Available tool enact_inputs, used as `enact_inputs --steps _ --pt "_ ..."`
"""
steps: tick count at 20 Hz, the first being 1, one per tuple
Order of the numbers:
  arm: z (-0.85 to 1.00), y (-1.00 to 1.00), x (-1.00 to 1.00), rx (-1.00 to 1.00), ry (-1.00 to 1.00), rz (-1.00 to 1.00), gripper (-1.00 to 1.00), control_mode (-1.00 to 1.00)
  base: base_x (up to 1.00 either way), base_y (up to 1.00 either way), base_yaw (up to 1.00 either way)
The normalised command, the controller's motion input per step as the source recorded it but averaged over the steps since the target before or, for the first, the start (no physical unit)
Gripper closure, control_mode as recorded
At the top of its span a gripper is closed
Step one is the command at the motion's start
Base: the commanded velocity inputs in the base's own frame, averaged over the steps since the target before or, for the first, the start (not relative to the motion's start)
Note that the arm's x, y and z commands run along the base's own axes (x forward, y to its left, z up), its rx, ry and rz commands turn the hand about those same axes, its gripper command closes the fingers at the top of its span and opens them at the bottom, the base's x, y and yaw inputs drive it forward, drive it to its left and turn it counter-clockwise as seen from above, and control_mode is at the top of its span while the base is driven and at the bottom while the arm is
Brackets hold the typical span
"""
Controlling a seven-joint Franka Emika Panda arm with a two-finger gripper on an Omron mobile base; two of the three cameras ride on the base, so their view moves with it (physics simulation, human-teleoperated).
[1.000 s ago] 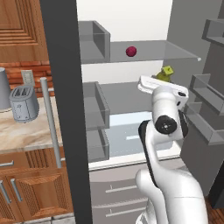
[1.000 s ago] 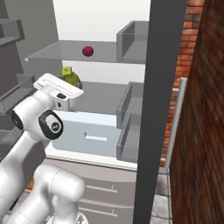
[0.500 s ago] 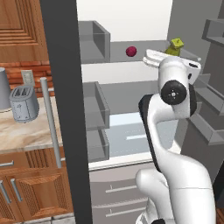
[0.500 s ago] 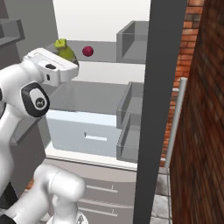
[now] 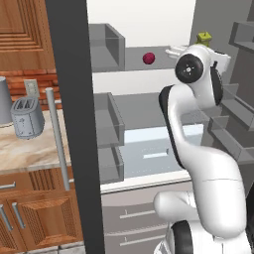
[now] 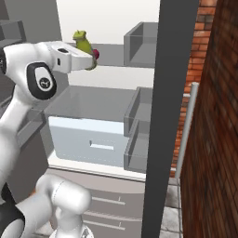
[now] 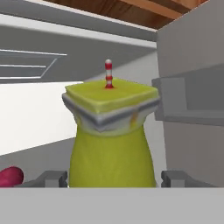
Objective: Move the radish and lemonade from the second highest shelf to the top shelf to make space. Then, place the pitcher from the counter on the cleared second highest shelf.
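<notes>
Gripper (image 7: 111, 178) clamped on lemonade (image 7: 110, 140), fingers (image 7: 51, 178) flanking bottle body; radish (image 7: 11, 176) just left, beyond fingertips.

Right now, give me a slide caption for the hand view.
Gripper closed around the lemonade bottle inside the fridge, radish at lower left.

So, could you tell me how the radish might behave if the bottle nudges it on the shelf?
The radish looks round and small, so it would probably roll. The shelf seems flat and smooth, likely little to stop it.
</notes>
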Motion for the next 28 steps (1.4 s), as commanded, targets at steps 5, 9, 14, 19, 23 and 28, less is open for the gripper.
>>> enact_inputs --steps 5,9,14,19,23,28 --pt "0.0 -0.23 0.43 -0.04 0.0 -0.01 1.0 -1.0 0.0 0.0 0.0" --pt "-0.02 -0.09 0.54 -0.06 0.0 0.0 1.0 -1.0 0.0 0.0 0.0" --pt "-0.28 -0.15 0.56 -0.02 0.0 0.0 1.0 -1.0 0.0 0.0 0.0" --pt "-0.24 -0.22 0.52 0.0 0.05 0.0 1.0 -1.0 0.0 0.0 0.0" --pt "-0.03 -0.16 0.54 0.03 0.06 0.0 1.0 -1.0 0.0 0.0 0.0" --pt "0.0 -0.04 0.53 0.06 0.03 0.0 1.0 -1.0 0.0 0.0 0.0"
